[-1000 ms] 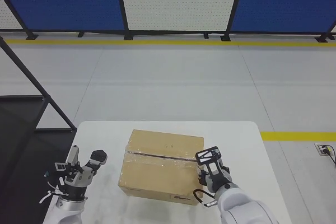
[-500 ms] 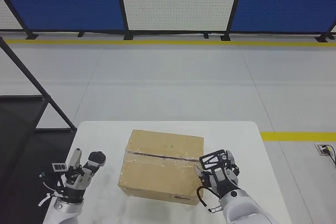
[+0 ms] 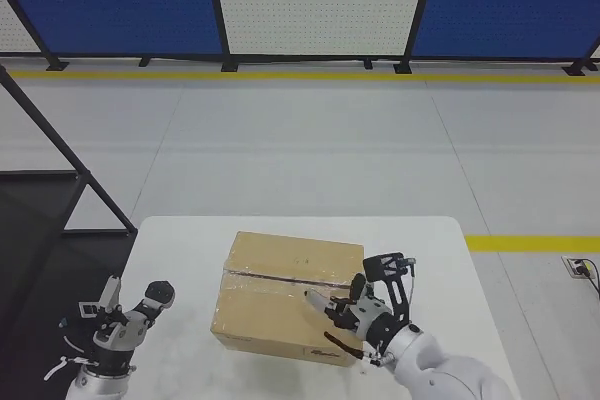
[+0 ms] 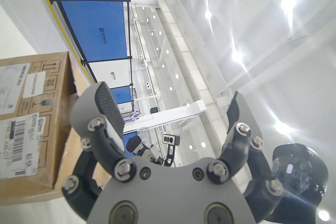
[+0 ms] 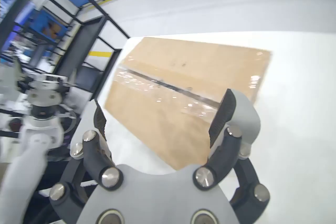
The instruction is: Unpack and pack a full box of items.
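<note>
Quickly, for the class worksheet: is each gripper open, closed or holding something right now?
Left gripper: open, holding nothing.
Right gripper: open, holding nothing, close to the cardboard box.

White table [image 3: 180,240]; 1 taped cardboard box [image 3: 280,300] rests on it.

Tan cardboard box [image 3: 270,300] with white barcode labels [image 4: 34,83], white table [image 3: 185,250], grey fingers [image 4: 82,107] with black ribbed pads [image 4: 109,104].

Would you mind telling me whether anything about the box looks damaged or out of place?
Nothing stands out: the cardboard box lies flat on the white table, taped shut, only slightly turned against its edges.
</note>
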